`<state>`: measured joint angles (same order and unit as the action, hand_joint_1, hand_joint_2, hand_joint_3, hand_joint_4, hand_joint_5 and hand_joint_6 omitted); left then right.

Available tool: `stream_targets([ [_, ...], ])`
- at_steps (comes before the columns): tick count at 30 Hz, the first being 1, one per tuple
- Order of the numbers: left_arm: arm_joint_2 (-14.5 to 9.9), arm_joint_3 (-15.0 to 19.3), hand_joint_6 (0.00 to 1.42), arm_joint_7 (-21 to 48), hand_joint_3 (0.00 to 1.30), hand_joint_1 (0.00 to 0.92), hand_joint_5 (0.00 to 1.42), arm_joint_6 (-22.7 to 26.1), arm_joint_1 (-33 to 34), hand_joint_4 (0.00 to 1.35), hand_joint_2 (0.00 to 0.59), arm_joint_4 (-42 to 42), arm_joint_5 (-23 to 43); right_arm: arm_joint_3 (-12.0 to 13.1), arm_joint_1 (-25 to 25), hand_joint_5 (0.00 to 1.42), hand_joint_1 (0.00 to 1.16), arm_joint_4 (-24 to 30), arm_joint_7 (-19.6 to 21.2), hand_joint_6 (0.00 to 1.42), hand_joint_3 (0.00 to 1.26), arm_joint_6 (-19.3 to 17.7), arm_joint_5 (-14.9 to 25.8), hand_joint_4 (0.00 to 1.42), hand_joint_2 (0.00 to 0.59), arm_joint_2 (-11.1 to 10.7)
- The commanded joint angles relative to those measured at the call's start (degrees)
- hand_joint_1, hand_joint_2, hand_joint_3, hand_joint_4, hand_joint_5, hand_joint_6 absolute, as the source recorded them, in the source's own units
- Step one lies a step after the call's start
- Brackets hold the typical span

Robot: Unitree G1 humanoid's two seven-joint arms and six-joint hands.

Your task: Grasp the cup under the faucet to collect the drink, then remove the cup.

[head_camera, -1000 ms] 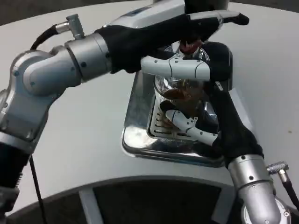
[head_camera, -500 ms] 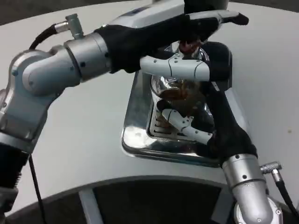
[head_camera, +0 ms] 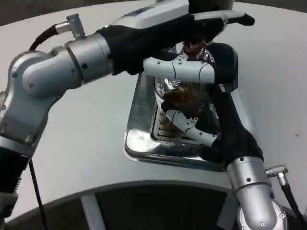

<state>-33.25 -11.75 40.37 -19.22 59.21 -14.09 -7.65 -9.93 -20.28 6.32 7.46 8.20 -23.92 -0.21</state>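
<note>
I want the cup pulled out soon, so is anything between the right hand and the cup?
No. The right hand already grips the cup above the drip tray. The left hand reaches across above it, at the faucet.

— Where's the cup [head_camera: 184,98]?

— Just right of the frame's centre, held upright above the slotted grate of the shiny metal drip tray [head_camera: 139,136]. It's clear, with brown drink inside, roughly half full as far as the glare allows.

— And the faucet [head_camera: 194,47]?

— Directly above the cup, near the upper middle: a small spout with a red tip, mostly hidden.

— Is the cup free-standing?

— No. White fingers [head_camera: 180,68] cross its rim and another white finger [head_camera: 189,127] lies against its lower side.
</note>
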Motion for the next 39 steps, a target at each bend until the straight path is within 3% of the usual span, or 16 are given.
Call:
stream_targets([
  [1,-1.42,-1.15,0.11,1.91,0.12,0.0,0.04,1.4,-1.83,0.0,0.102,-1.34,-2.55,-0.59,-0.3,0.15,0.69,-0.27,0.78,0.14,0.06,0.88,-1.12,0.08,0.248,0.53],
  [18,-1.35,-0.94,0.11,1.53,0.12,0.0,0.05,1.33,-2.07,0.01,0.102,-1.71,-2.49,-1.3,-1.15,0.22,0.73,-1.92,2.11,0.22,0.05,3.49,-2.84,0.14,0.249,1.51],
  [32,-1.43,-0.22,0.12,1.28,0.12,0.0,0.06,1.4,-2.86,0.01,0.108,-0.87,-1.95,-2.2,-1.59,0.3,0.73,-2.67,4.24,0.29,0.15,5.4,-4.26,0.23,0.249,3.1],
  [39,-0.2,2.83,0.15,-1.64,0.1,0.0,0.09,-0.55,-4.52,0.03,0.102,-0.35,0.3,-2.07,-1.26,0.32,0.73,-2.71,5.91,0.32,0.18,4.2,-4.01,0.26,0.249,3.51],
])
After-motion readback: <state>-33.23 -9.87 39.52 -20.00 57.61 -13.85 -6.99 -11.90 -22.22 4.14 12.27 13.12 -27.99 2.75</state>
